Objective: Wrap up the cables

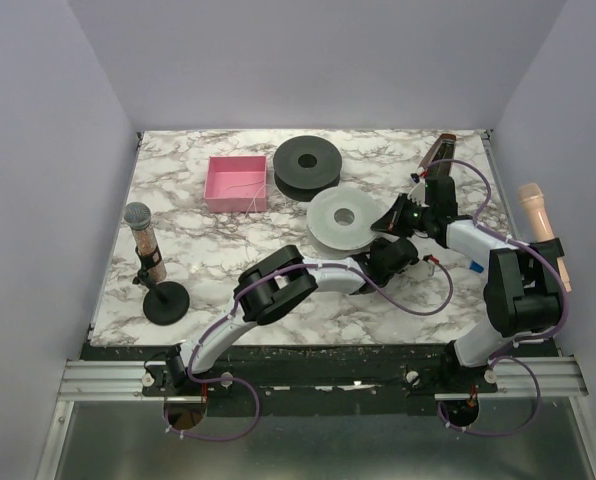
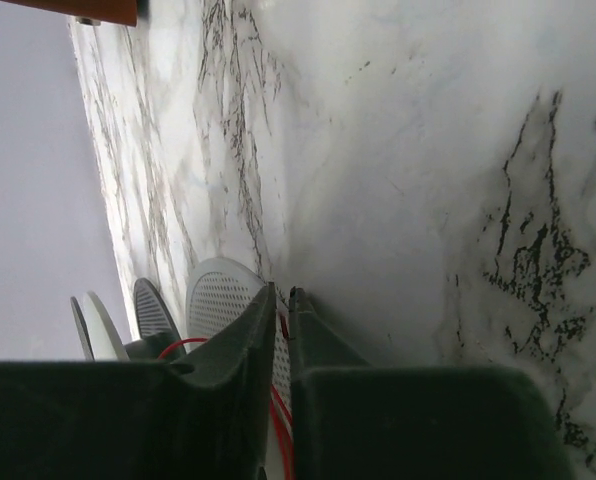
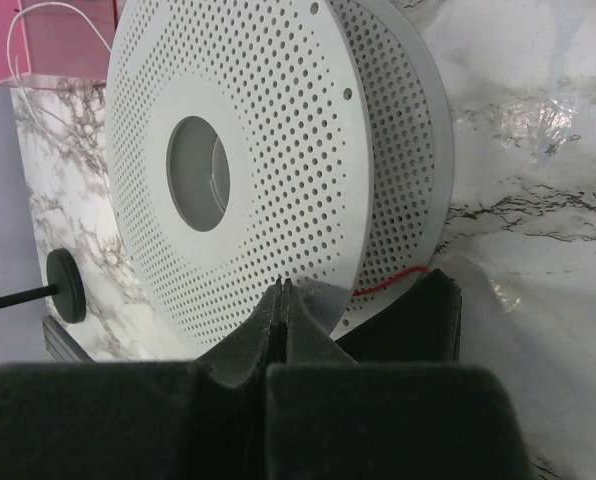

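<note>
The left gripper (image 2: 282,292) is slightly open around the cables (image 2: 277,412). Thin red wire runs up between the nearly closed jaws, and a loop spills out at 9 o'clock of the fingers. The right gripper (image 3: 281,290) is pressed closed, tips against the lower rim of the white spool (image 3: 278,180); can't tell if anything sits between them. In the right wrist view a short red stretch leaves the spool rim at about 5 o'clock. It lies roughly along 8-to-2 and ends at the left gripper's black fingertip.

In the top view the spool lies on the marble table (image 1: 218,250). The left gripper is at its 4 o'clock and the right gripper at its 3 o'clock, both just beside it.

Judgement: the wire likely bridges from the spool to the left gripper, so the left arm feeds it. The next move turns on carrying that strand around the hub, taut and tangent to the rim. Slack is the risk, since the wire is thread-thin.
</note>
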`<act>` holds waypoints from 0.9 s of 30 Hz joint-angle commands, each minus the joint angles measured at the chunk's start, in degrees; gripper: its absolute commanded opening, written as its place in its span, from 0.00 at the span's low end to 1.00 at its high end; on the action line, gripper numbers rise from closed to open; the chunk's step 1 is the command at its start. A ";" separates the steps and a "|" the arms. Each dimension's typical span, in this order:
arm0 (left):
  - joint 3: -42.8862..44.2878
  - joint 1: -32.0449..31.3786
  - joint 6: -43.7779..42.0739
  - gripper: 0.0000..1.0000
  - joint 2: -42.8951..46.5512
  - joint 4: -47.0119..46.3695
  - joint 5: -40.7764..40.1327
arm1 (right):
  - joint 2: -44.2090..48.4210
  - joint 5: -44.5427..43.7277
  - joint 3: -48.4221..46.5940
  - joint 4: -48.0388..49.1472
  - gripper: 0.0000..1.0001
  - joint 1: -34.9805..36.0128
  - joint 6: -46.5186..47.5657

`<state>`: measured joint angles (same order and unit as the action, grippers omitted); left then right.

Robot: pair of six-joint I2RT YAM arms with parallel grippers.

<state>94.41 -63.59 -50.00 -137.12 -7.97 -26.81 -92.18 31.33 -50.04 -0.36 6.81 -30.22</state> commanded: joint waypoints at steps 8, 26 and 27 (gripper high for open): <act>2.27 -0.65 4.56 0.38 2.99 4.80 -0.09 | 0.78 -1.01 -0.76 -2.98 0.01 0.40 1.74; 14.31 -3.29 15.01 0.51 8.26 34.58 24.24 | 2.71 -2.41 -3.13 -5.79 0.01 0.40 4.55; 14.40 -3.47 15.10 0.52 8.88 36.60 26.09 | 3.06 -2.59 -3.48 -6.31 0.02 0.40 5.51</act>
<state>106.45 -66.22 -38.39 -133.32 15.99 -12.34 -91.48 30.57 -51.44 -4.01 6.81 -27.68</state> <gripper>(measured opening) 0.503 0.010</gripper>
